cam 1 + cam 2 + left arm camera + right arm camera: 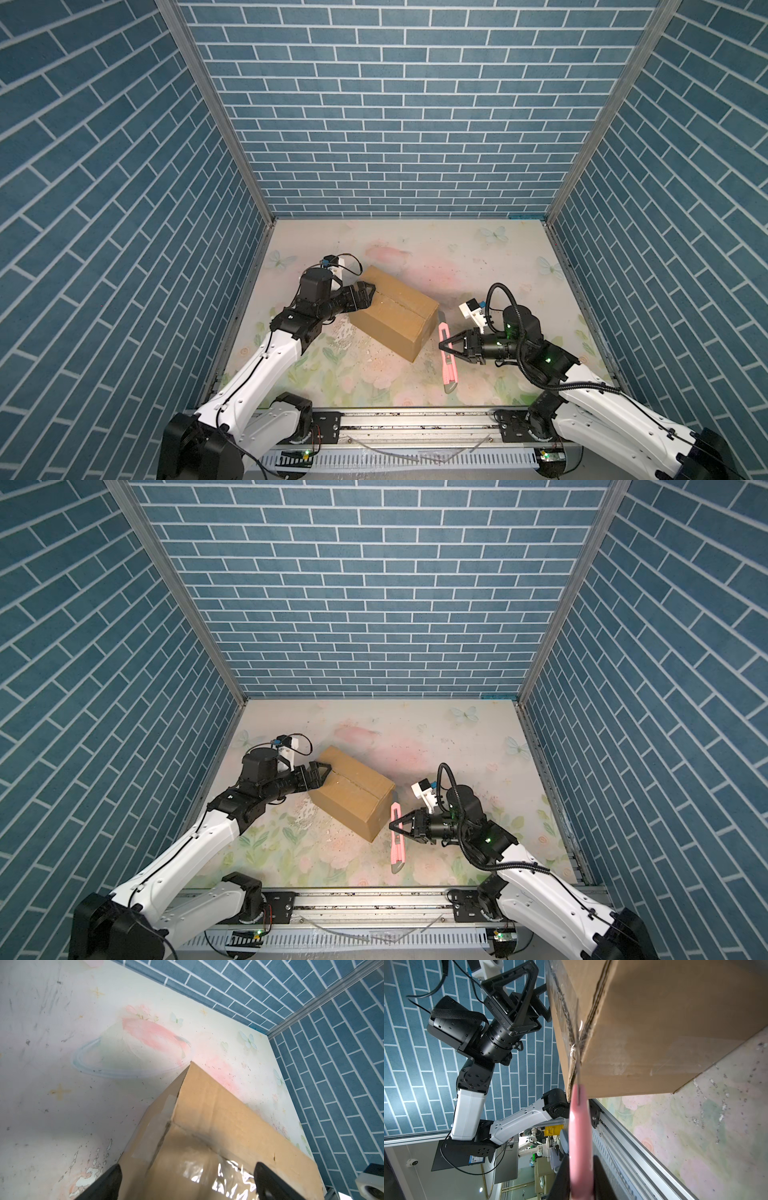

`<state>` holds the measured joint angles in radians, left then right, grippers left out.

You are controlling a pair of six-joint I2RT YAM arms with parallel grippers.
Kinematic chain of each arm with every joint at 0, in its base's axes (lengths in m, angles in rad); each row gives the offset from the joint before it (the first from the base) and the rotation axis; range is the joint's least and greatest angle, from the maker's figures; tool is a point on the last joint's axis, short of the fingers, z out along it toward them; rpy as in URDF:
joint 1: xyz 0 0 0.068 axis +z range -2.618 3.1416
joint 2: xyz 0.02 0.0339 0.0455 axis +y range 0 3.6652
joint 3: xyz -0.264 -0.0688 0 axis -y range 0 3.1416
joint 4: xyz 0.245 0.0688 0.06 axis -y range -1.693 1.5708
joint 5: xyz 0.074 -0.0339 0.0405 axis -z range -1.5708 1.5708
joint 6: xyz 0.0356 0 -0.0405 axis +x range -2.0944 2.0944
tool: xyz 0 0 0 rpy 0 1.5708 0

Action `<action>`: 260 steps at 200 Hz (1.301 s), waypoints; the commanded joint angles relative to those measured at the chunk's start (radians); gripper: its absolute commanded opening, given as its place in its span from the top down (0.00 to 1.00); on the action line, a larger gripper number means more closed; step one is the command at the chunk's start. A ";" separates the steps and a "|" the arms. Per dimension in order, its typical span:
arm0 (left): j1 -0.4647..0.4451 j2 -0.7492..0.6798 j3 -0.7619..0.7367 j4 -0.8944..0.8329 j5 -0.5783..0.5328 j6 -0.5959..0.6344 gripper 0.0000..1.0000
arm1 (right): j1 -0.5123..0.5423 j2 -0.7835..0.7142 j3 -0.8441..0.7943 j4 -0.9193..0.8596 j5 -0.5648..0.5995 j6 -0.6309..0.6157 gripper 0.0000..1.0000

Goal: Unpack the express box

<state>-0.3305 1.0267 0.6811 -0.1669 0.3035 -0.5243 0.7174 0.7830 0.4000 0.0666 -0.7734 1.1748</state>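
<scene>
Left gripper spread wide, arm extended; right gripper clamped nearly closed.

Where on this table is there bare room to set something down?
Bare: the wide far strip of table between the express box and the back wall, and the near patch between box and front rail. Crowded: the box's left end, where the open left gripper sits, and its right end, where the right gripper holds the pink knife.

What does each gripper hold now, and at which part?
The right gripper holds the knife by its pink body, nearer the blade end. The left gripper is open at the box end, holding nothing.
</scene>
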 commanded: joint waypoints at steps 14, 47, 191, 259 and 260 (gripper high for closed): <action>-0.005 -0.014 -0.023 0.033 -0.008 -0.019 0.00 | 0.020 0.022 -0.036 0.112 0.017 0.057 1.00; -0.007 -0.027 -0.027 0.028 -0.010 -0.020 0.00 | 0.037 0.019 -0.044 0.117 0.030 0.060 1.00; -0.007 -0.037 -0.026 0.021 -0.011 -0.019 0.00 | 0.060 0.018 -0.067 0.145 0.049 0.069 1.00; -0.007 -0.034 -0.026 0.026 -0.009 -0.016 0.00 | 0.063 0.036 -0.066 0.161 0.051 0.072 1.00; -0.007 -0.033 -0.026 0.027 -0.009 -0.017 0.00 | 0.063 0.036 -0.066 0.161 0.052 0.071 1.00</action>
<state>-0.3325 1.0035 0.6628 -0.1516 0.2996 -0.5446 0.7746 0.8188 0.3553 0.1852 -0.7288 1.2263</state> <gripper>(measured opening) 0.996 0.172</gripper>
